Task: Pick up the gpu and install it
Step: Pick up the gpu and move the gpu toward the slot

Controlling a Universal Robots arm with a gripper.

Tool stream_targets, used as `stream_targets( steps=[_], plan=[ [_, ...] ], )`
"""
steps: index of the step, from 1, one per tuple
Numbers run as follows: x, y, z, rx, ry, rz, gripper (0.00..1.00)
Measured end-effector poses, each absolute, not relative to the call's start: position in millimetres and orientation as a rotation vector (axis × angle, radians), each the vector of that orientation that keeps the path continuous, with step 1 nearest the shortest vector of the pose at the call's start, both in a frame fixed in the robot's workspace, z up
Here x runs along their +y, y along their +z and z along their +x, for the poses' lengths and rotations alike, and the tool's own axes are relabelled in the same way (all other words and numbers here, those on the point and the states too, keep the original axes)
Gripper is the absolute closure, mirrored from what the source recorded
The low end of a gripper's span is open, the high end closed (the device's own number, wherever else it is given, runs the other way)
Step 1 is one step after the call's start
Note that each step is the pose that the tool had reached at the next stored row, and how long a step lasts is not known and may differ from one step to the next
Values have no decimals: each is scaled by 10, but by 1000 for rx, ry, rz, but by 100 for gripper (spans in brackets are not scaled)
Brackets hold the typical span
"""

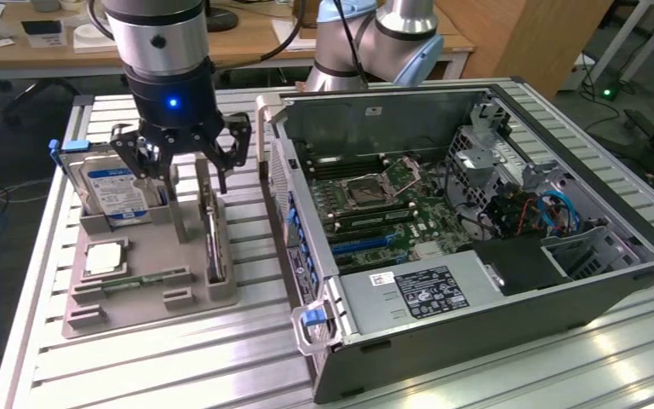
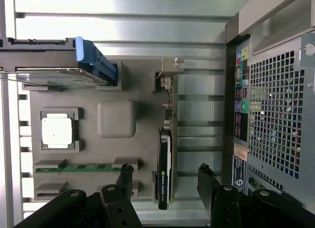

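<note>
**A:** What does everything sit on, and what's around it?

**B:** A silver, slatted metal surface (image 1: 134,366). In the exterior view, a wooden desk (image 1: 248,47) with papers on it runs across at twelve o'clock. A second robot arm (image 1: 373,43) rises at one o'clock, behind the open computer case (image 1: 418,89).

**A:** And the case itself?

**B:** It lies on its side with the motherboard exposed, filling the three o'clock half of the surface. A grey tray (image 1: 134,311) sits just beside it, at nine o'clock.

**A:** What's in the tray?

**B:** A hard drive (image 1: 111,192) with a blue label stands upright at its eleven o'clock corner. A square processor chip (image 1: 102,258) lies flat below that, and a narrow green memory stick (image 1: 146,279) sits at about seven o'clock.

**A:** Where's the gpu?

**B:** The gpu (image 1: 212,239) stands on edge in a slot along the tray's three o'clock side, the side nearest the case. The wrist view shows its thin edge (image 2: 165,164) with the metal bracket at the far end.

**A:** And the pincer?

**B:** The pincer (image 1: 191,179) hangs directly above the card with its fingers (image 2: 127,171) spread wide. One finger is on each side of the card, and there's a gap on both sides.

**A:** Is anything crowding it?

**B:** The hard drive stands close at the pincer's nine o'clock. The case wall (image 2: 234,114) rises at its three o'clock, near the other finger.
</note>
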State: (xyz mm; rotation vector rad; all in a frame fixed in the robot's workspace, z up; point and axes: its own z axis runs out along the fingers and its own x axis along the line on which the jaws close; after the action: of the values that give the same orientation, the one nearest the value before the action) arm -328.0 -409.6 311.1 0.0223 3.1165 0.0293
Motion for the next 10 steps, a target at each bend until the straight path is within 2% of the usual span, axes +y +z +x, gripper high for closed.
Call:
stream_targets(
  steps=[10],
  plan=[
    [-4097, 3058, -3278, 3113, 29, 26, 35]
  ],
)
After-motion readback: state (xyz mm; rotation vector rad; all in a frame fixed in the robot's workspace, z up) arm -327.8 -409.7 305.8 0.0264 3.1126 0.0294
